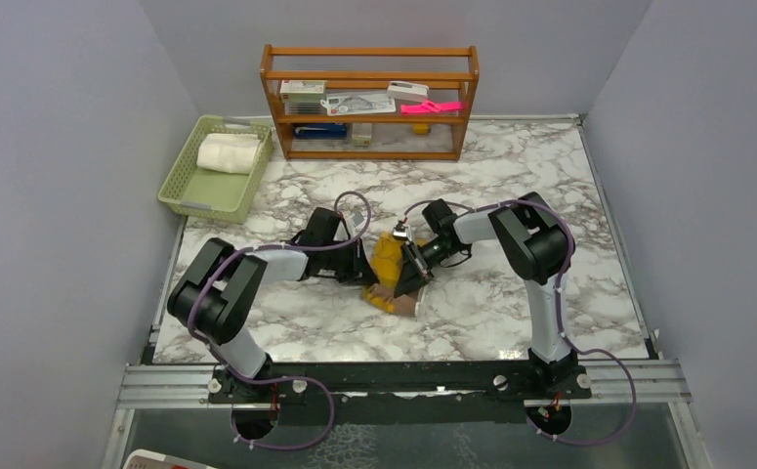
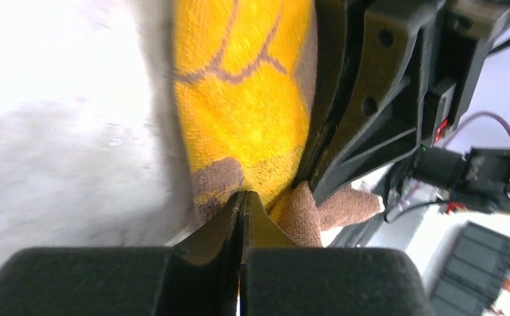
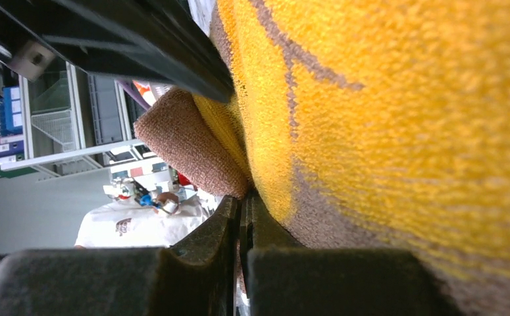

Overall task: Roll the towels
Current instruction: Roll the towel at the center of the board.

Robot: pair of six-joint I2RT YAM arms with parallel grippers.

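The mustard-yellow towel with brown patches [image 1: 388, 262] hangs bunched between my two grippers above the middle of the table. My left gripper [image 1: 368, 275] is shut on its left side; in the left wrist view the jaws [image 2: 242, 197] are pressed together at the towel's [image 2: 239, 99] lower edge. My right gripper [image 1: 410, 268] is shut on its right side; in the right wrist view the jaws [image 3: 245, 201] pinch a fold of the towel [image 3: 403, 118]. The cream-white towel [image 1: 228, 153] lies rolled in the green basket [image 1: 184, 191].
The green basket stands at the back left of the marble table [image 1: 511, 293]. A wooden shelf [image 1: 369, 98] with small items stands at the back centre. Grey walls close in the left, right and far sides.
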